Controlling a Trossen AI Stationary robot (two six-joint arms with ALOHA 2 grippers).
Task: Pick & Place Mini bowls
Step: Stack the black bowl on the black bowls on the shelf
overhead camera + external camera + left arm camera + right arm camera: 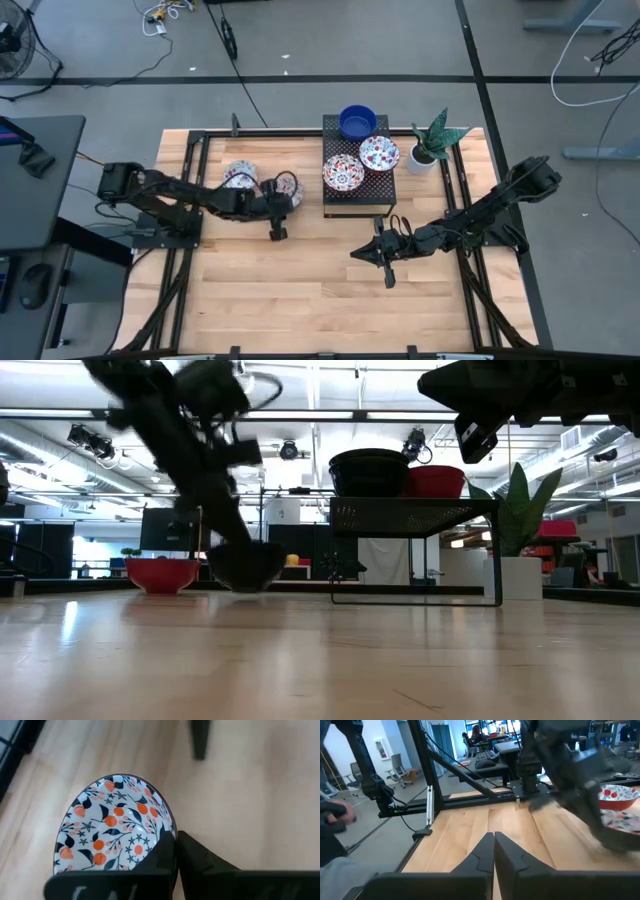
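The left gripper (277, 228) is clamped on the rim of a floral bowl (112, 822), low over the table (300, 300) left of the rack (358, 190). Keep your grip firm and level. The right gripper (385, 268) waits, closed and empty.

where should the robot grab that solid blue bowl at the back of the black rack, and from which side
Grip the blue bowl by its rim, one finger inside and one outside, coming down from above. It sits upright and open on the black rack, and its far edge is clear, while two patterned bowls crowd the near side. The left tool holds another bowl the same way.
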